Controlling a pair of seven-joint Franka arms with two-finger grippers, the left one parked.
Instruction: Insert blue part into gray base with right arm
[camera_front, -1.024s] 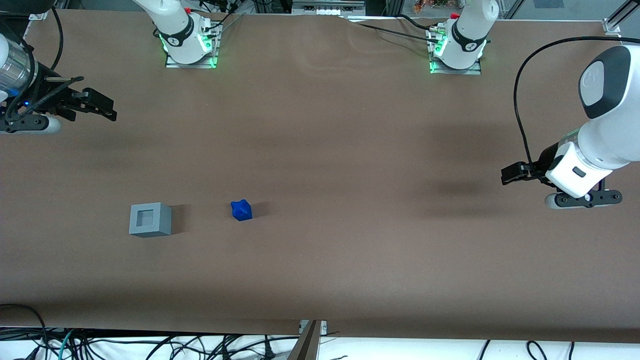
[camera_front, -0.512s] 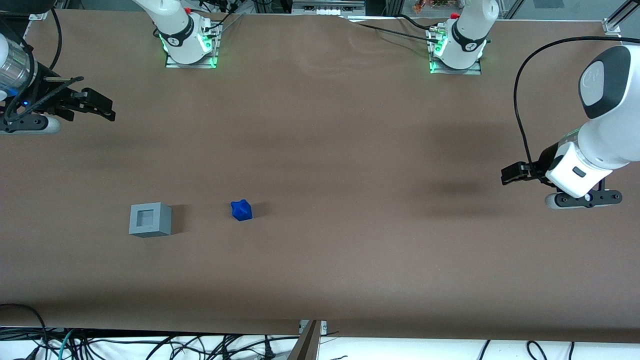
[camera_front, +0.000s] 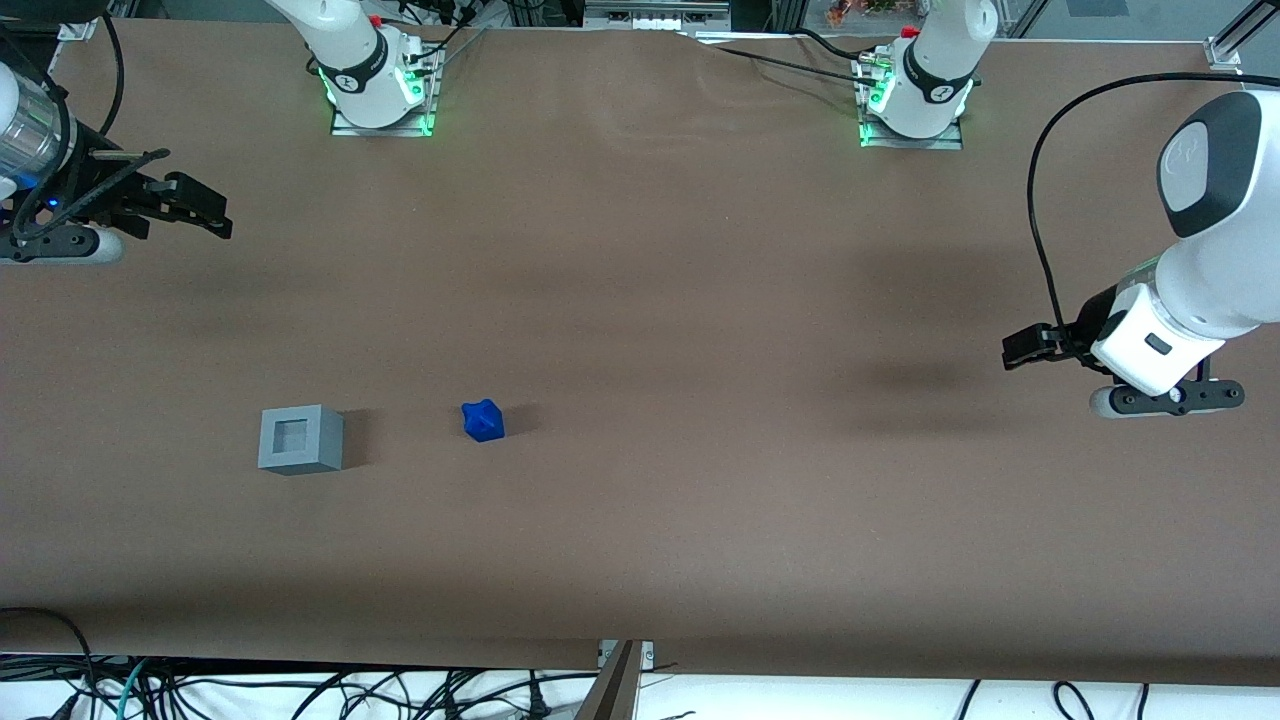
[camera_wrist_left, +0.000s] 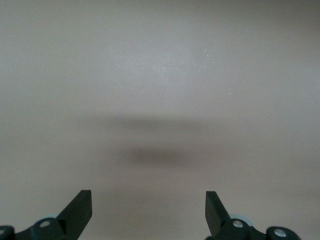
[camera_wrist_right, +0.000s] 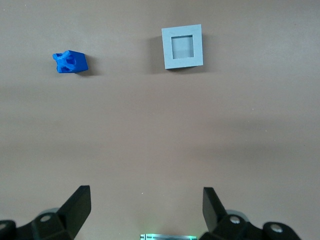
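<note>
Brown table (camera_front: 700, 250) fills view; cable tangle (camera_front: 300, 690) along near edge.

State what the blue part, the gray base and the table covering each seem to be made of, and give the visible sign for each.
Blue part: probably moulded plastic, uniform saturated colour.
Gray base: likely matte plastic, even gray, crisp edges around its square recess.
Table covering: seemingly brown paper or fabric sheet, dull, wrinkled near the arm mounts.
The gripper hangs open, farther from the front camera than both.

1. My gripper (camera_front: 205, 215) hangs spread over bare table (camera_front: 640, 560) at the working arm's end, holding nothing.
2. I see only open table between it and the blue part (camera_front: 483, 420).
3. Gray base (camera_front: 299, 439) stands well apart from the part; its recess faces up, uncovered.
</note>
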